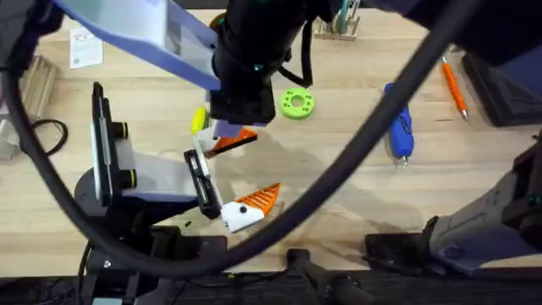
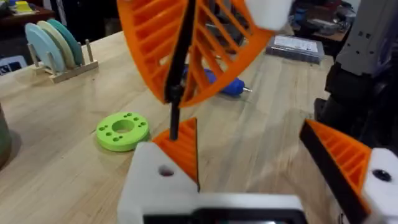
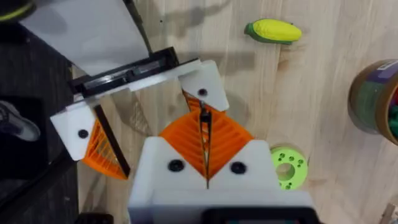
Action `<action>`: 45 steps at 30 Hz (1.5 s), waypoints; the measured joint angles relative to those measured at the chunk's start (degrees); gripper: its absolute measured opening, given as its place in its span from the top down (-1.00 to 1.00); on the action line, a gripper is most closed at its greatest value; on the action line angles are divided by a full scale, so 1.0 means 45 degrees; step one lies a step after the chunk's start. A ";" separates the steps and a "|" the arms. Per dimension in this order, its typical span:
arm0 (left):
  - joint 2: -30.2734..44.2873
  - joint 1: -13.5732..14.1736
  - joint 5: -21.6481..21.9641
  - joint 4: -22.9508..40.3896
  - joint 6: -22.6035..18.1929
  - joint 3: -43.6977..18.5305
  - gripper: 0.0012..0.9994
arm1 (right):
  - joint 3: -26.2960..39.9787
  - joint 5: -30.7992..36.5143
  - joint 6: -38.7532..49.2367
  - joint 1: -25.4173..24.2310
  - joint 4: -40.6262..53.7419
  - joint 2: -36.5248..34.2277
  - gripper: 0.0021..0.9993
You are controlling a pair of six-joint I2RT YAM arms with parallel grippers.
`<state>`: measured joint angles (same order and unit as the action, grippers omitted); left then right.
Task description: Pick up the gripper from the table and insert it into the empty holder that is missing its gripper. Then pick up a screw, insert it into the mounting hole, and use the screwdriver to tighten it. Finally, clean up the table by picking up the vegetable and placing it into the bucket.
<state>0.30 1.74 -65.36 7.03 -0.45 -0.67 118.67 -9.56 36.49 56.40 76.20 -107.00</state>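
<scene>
The orange gripper tip [image 3: 202, 118] sits right at the white holder [image 3: 202, 87] of the mounted arm, low over the surface. Judge it light, rigid and slick-sided, so hold it across its flat faces. Your right pincer [image 3: 205, 152] is pressed together on a black screw. Your left pincer [image 2: 249, 162] is spread.

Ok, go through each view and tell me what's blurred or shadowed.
Overhead: the arm close under the lens is large, dark and blurred, the screwdriver is sharp, and soft shadows fall on the table. Left wrist: the right end effector, shut on a screw, is soft. Right wrist: the vegetable is crisp, the bucket softer.
</scene>
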 joint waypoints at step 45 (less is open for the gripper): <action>0.0003 0.0000 0.0000 0.0000 0.0000 0.0000 -0.97 | 0.0000 -0.0087 -0.0005 0.0010 0.0024 -0.0525 0.99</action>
<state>0.32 1.74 -65.36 7.03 -0.45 -0.67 118.67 -9.96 36.47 56.45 76.31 -109.36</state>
